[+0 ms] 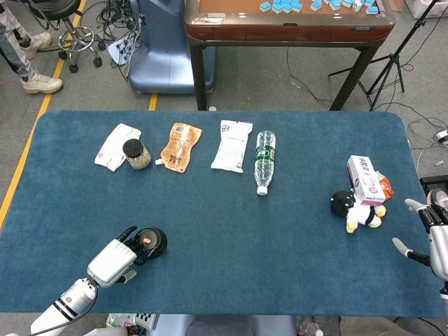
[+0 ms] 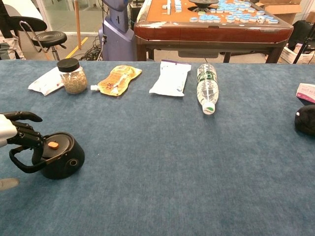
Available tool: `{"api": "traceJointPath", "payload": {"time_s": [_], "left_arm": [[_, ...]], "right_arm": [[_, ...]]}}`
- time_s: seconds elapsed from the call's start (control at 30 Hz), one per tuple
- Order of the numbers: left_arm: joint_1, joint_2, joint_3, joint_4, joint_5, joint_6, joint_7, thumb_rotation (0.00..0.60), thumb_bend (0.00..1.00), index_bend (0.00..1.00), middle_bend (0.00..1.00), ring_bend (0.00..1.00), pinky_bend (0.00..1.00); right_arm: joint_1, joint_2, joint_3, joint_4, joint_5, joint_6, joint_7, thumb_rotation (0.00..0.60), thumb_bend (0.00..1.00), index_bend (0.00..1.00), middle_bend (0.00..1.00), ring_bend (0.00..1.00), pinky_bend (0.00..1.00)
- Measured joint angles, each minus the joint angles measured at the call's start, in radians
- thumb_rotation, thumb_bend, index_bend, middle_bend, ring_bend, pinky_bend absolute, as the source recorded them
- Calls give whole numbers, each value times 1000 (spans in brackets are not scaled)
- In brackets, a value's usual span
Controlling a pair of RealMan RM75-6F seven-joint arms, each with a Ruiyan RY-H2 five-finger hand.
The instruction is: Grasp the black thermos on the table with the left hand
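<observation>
The black thermos (image 1: 151,241) (image 2: 60,156) is squat, with an orange button on its lid and a loop handle on its left side, and it stands near the table's front left. My left hand (image 1: 113,260) (image 2: 18,132) is just left of it. The fingers (image 2: 30,139) reach over the handle and touch the lid's edge, while the thumb stays apart, low and blurred at the frame edge. No closed grip shows. My right hand (image 1: 428,232) hovers at the table's far right edge with its fingers spread and nothing in it; only the head view shows it.
Along the back lie a white packet (image 1: 116,145), a jar of grains (image 1: 136,154), an orange pouch (image 1: 181,146), a white bag (image 1: 232,145) and a water bottle (image 1: 264,160). A plush toy (image 1: 355,208) and a pink-and-white box (image 1: 365,180) sit at the right.
</observation>
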Motion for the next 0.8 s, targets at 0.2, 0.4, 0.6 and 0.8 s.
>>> {"api": "traceJointPath", "payload": {"time_s": [0.2, 0.4, 0.6, 0.8], "left_arm": [[4, -8, 2, 4, -8, 6, 12, 600, 226, 477, 421, 357, 71], [9, -15, 6, 1, -13, 9, 35, 600, 226, 492, 444, 376, 71], [12, -19, 7, -5, -32, -1, 63, 600, 226, 501, 454, 381, 71], [11, -28, 10, -12, -42, -12, 80, 600, 225, 524, 479, 397, 71]], "right_arm": [[-4, 0, 0, 2, 2, 2, 2, 600, 91, 255, 355, 263, 329], [-5, -1, -1, 5, 2, 1, 7, 600, 92, 255, 355, 264, 329], [-9, -2, -2, 7, 4, 3, 9, 600, 92, 255, 355, 265, 329], [-14, -3, -3, 8, 5, 5, 10, 600, 92, 255, 355, 266, 329]]}}
